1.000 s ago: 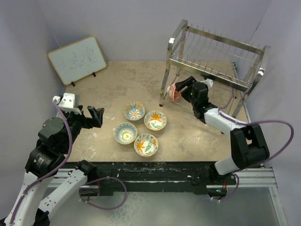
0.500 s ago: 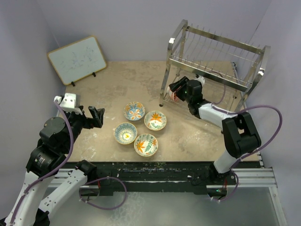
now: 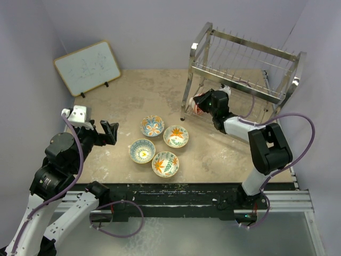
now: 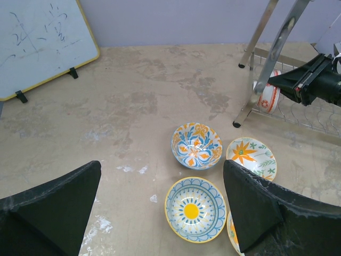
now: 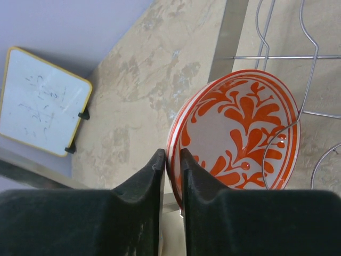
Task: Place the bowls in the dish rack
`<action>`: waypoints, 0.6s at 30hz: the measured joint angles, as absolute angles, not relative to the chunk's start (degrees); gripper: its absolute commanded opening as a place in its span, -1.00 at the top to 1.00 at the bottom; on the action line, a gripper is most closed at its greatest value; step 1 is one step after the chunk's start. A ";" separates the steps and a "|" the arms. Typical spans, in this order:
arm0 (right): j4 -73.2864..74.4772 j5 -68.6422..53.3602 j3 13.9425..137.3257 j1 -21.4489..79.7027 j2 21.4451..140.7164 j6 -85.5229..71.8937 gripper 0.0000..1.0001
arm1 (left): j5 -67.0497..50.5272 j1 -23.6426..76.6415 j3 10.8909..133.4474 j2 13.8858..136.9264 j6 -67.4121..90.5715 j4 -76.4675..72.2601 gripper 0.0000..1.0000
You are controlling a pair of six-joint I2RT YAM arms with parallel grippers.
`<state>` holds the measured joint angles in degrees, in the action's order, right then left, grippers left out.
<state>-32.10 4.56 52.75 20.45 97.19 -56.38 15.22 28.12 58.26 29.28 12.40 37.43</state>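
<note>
Right hand [image 5: 171, 160] has its two black fingers closed narrow on the rim of the round ceramic bowl with red-orange floral painting [image 5: 240, 128]. This bowl stands on edge in the lower tier of the tall shiny metal wire dish rack [image 3: 242, 58], and a thin wire crosses its face. Left hand [image 4: 162, 176] hangs wide and holds nothing above the beige counter [image 3: 138, 90], where four other painted bowls [image 3: 165, 164] lie together, well apart from the rack. I judge the danger is at the release: if the bowl is not seated between wires, it may tip or roll out.
</note>
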 measured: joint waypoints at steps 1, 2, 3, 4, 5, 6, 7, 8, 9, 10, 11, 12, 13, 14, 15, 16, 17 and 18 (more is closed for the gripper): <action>-32.10 4.58 52.75 20.34 97.41 -56.34 0.90 | 15.22 28.12 58.26 29.28 12.40 37.43 -0.98; -32.32 4.56 52.75 20.23 97.60 -56.36 1.00 | 15.22 28.12 58.26 29.28 12.40 37.43 -0.98; -33.10 4.56 52.75 20.10 97.82 -56.16 1.00 | 15.22 28.12 58.26 29.28 12.40 37.43 -0.98; -33.89 4.54 52.75 19.88 98.02 -56.05 1.00 | 15.22 28.12 58.26 29.28 12.40 37.43 -0.98; -34.28 4.21 52.69 19.68 98.15 -56.16 1.00 | 15.22 28.12 58.26 29.28 12.40 37.43 -0.98; -34.68 3.88 52.58 19.57 98.19 -56.18 1.00 | 15.25 28.12 58.26 29.26 12.40 37.43 -0.98; -35.38 3.64 52.21 19.53 98.19 -56.31 1.00 | 15.22 28.12 58.26 29.23 12.40 37.43 -0.98; -36.34 3.38 51.68 19.44 98.19 -56.38 1.00 | 15.22 28.12 58.26 29.21 12.40 37.43 -0.98; -37.41 3.18 51.16 19.42 98.19 -56.47 1.00 | 15.25 28.12 58.26 29.19 12.40 37.43 -0.98; -38.37 2.92 50.68 19.38 98.19 -56.53 1.00 | 15.25 28.12 58.26 29.17 12.40 37.43 -0.98; -39.48 2.55 50.17 19.33 98.19 -56.55 1.00 | 15.22 28.12 58.26 29.17 12.40 37.43 -0.98; -40.29 2.20 49.78 19.27 98.19 -56.58 1.00 | 15.25 28.12 58.26 29.17 12.40 37.43 -0.98; -41.63 1.78 49.10 19.11 98.19 -56.77 1.00 | 15.22 28.12 58.26 29.19 12.40 37.43 -0.98; -42.76 1.54 48.56 19.03 98.19 -56.95 1.00 | 15.25 28.12 58.26 29.17 12.40 37.43 -0.98; -44.27 1.21 47.79 18.94 98.19 -57.12 1.00 | 15.22 28.12 58.26 29.19 12.40 37.43 -0.98; -45.87 0.78 46.96 18.81 98.19 -57.39 1.00 | 15.25 28.12 58.26 29.19 12.40 37.43 -0.98; -47.29 0.45 46.19 18.65 98.19 -57.65 1.00 | 15.25 28.12 58.26 29.19 12.40 37.43 -0.98; -48.66 0.36 45.50 18.57 98.19 -57.95 1.00 | 15.22 28.12 58.26 29.19 12.40 37.43 -0.98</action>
<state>-48.66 0.36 45.50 18.57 98.19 -57.95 15.22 28.12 58.26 29.19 12.40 37.43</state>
